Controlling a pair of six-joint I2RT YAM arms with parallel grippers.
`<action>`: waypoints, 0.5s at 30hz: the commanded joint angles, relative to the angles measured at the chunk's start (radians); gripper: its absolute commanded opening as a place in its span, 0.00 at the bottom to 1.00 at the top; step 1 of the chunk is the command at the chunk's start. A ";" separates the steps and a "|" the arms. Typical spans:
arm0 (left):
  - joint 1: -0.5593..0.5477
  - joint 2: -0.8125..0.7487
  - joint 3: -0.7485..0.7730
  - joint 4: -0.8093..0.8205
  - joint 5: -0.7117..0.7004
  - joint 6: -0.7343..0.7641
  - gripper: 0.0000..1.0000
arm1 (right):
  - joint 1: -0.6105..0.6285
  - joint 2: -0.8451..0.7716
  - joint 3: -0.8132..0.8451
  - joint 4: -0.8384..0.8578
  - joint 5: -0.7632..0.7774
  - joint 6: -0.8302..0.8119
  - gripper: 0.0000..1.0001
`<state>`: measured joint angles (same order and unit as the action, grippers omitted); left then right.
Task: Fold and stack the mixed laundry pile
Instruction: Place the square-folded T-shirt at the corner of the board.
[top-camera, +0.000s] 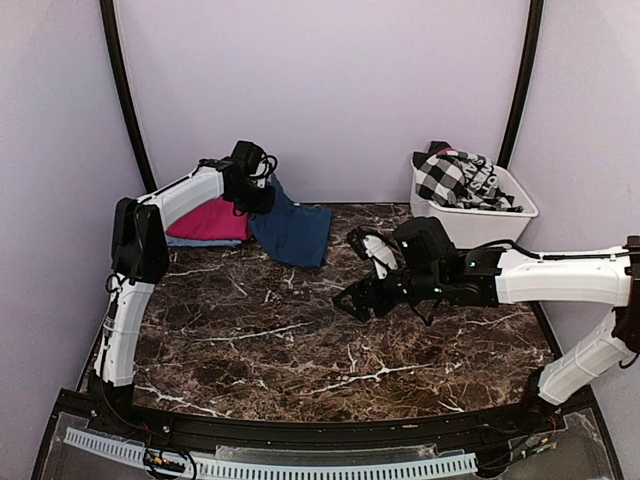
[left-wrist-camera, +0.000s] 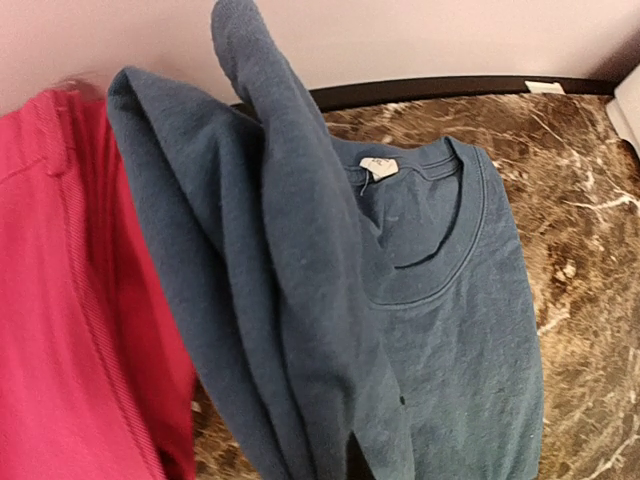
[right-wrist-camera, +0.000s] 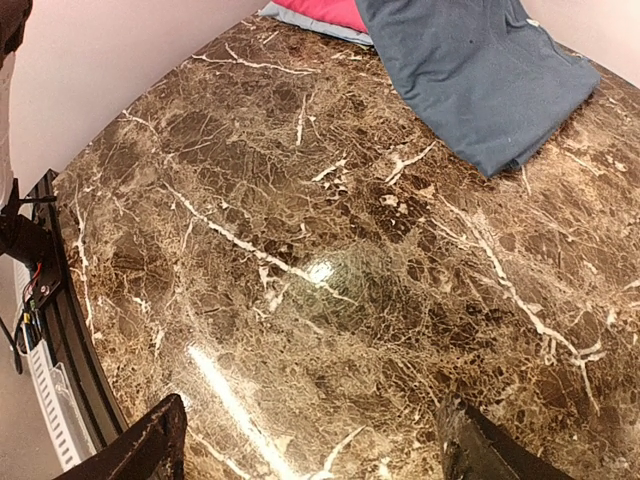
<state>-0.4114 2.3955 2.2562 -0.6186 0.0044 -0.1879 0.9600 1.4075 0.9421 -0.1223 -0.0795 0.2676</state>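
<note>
A navy-blue garment (top-camera: 295, 232) with a round collar lies at the back left of the marble table, one edge lifted. My left gripper (top-camera: 258, 197) is shut on that raised edge; in the left wrist view the bunched navy cloth (left-wrist-camera: 300, 300) hides the fingers. A folded magenta-pink cloth (top-camera: 212, 220) lies beside it on a light-blue piece (top-camera: 200, 241). A black-and-white checked garment (top-camera: 450, 178) fills the white tub (top-camera: 480, 225). My right gripper (top-camera: 354, 275) is wide open and empty above the bare table middle (right-wrist-camera: 315, 460), apart from the navy garment (right-wrist-camera: 480, 80).
The tub stands at the back right against the wall. Black frame posts run up both back corners. The brown marble table (top-camera: 300, 350) has a black rail along its near edge. Lilac walls close in the left, back and right.
</note>
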 joint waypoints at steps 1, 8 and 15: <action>0.039 0.024 0.132 -0.097 -0.043 0.127 0.00 | -0.010 -0.023 -0.003 -0.001 0.011 -0.011 0.82; 0.111 0.024 0.220 -0.133 -0.070 0.235 0.00 | -0.010 -0.017 0.003 -0.001 0.008 -0.009 0.82; 0.140 0.015 0.294 -0.178 -0.105 0.276 0.00 | -0.010 -0.004 0.011 -0.001 0.003 -0.005 0.82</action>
<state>-0.2867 2.4500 2.4950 -0.7605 -0.0673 0.0376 0.9592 1.4078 0.9421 -0.1287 -0.0784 0.2657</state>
